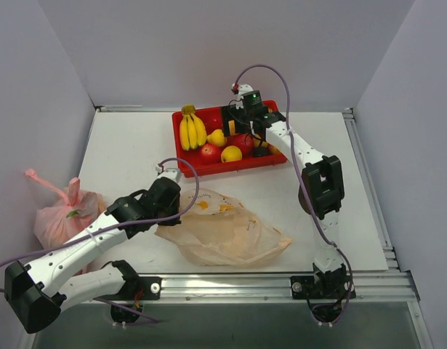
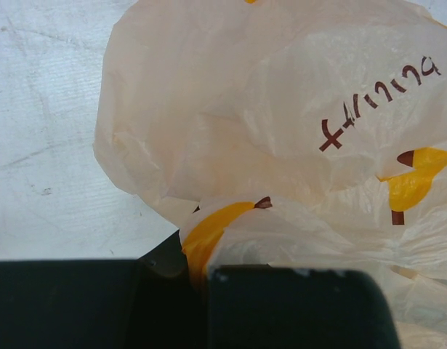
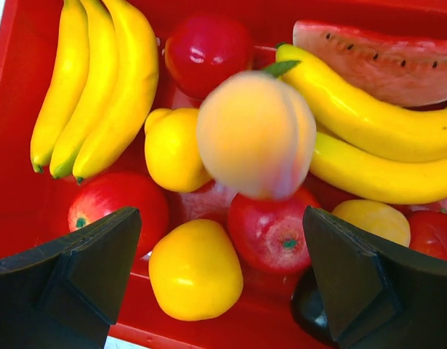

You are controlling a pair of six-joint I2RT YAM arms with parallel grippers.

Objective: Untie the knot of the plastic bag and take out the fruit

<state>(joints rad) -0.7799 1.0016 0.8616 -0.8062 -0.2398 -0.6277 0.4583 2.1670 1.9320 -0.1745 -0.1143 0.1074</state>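
The peach-orange plastic bag [image 1: 227, 234] lies slumped and crinkled at the table's front centre. My left gripper [image 1: 170, 195] is shut on a fold of its film with a yellow print [image 2: 208, 236], at the bag's left edge. The knot is out of view. My right gripper [image 3: 223, 280] hangs open over the red tray [image 1: 208, 171]. A blurred peach-coloured fruit [image 3: 256, 134] is in mid-air between and ahead of the fingers, touching neither. Below it lie red apples [image 3: 270, 229], yellow lemon-like pieces [image 3: 194, 270] and a dark plum-like one [image 3: 310, 309].
Banana bunches [image 1: 192, 131] and a watermelon slice [image 3: 383, 62] share the tray at the table's back. A pink knotted bag [image 1: 59, 214] sits at the table's left edge beside my left arm. Grey walls enclose the table on three sides.
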